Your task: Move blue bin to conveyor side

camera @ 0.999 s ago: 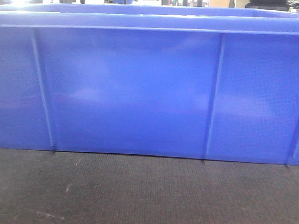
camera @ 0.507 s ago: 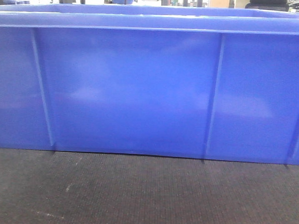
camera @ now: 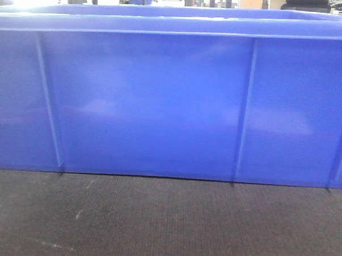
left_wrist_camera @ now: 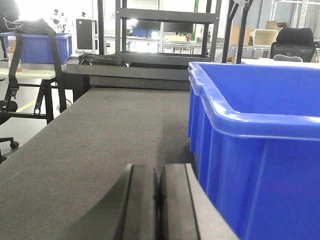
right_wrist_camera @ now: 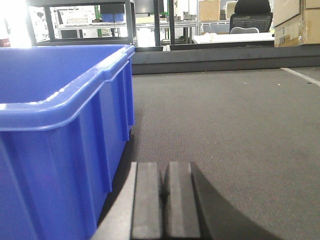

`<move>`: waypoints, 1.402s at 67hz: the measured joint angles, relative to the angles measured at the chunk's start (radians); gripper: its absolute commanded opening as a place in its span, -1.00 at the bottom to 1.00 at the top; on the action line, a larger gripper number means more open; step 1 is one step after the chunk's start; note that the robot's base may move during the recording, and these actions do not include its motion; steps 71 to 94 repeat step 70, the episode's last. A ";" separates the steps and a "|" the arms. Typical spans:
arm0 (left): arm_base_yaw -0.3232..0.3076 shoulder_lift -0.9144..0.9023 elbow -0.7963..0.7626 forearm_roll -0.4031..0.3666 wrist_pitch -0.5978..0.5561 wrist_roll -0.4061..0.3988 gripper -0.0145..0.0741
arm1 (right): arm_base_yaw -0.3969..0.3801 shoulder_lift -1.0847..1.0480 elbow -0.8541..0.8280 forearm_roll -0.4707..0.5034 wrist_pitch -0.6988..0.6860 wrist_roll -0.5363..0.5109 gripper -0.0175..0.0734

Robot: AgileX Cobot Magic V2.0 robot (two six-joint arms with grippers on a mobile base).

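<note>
Bin (camera: 160,105) is seen standing on the conveyor (camera: 167,224), flanked low by both closed, empty grippers (left (left_wrist_camera: 160,200), right (right_wrist_camera: 165,200)). No contact is visible; the push seems not yet made, and the belt's left edge is seen.

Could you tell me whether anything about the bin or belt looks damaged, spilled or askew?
Nothing stands out. The blue bin sits flat and upright on the conveyor, its walls and rim intact. The belt shows only faint scuffs. Both grippers, left and right, rest shut beside it.
</note>
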 measured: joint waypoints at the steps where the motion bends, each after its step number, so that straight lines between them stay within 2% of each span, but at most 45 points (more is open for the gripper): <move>1: 0.000 0.000 0.000 0.000 0.000 0.000 -0.69 | 0.000 0.000 0.000 0.000 0.000 0.000 -0.78; 94: 0.000 0.000 0.000 0.000 0.000 0.000 -0.69 | 0.000 0.000 0.000 0.002 0.000 0.000 -0.78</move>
